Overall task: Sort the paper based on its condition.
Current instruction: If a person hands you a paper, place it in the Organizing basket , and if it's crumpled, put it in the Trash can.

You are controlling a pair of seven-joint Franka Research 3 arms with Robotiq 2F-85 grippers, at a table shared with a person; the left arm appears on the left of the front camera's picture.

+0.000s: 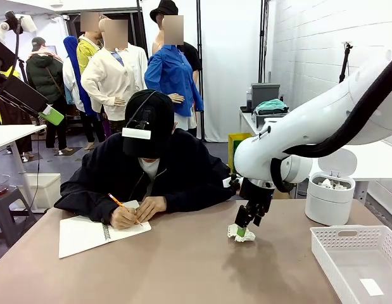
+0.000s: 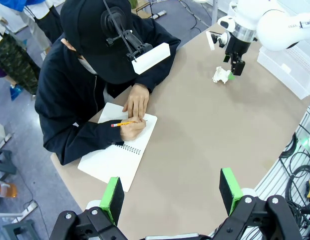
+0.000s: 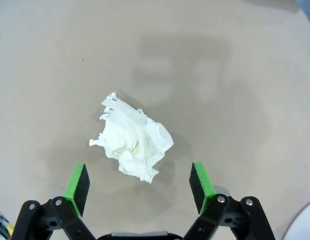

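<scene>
One crumpled white paper wad lies on the tan table, between and just ahead of the green pads of my right gripper. That gripper is open and hangs straight over the wad with nothing between its fingers. From the front, the right gripper points down right of the table's middle, its tips at the wad. The left wrist view looks down from high up on the same wad and the right gripper. My left gripper is open and empty, well above the table.
A person sits at the far side, writing with a pencil in an open spiral notebook. A white slotted basket holding a flat slip sits at the right front. Behind it, on the table, stands a round white bin with crumpled paper inside.
</scene>
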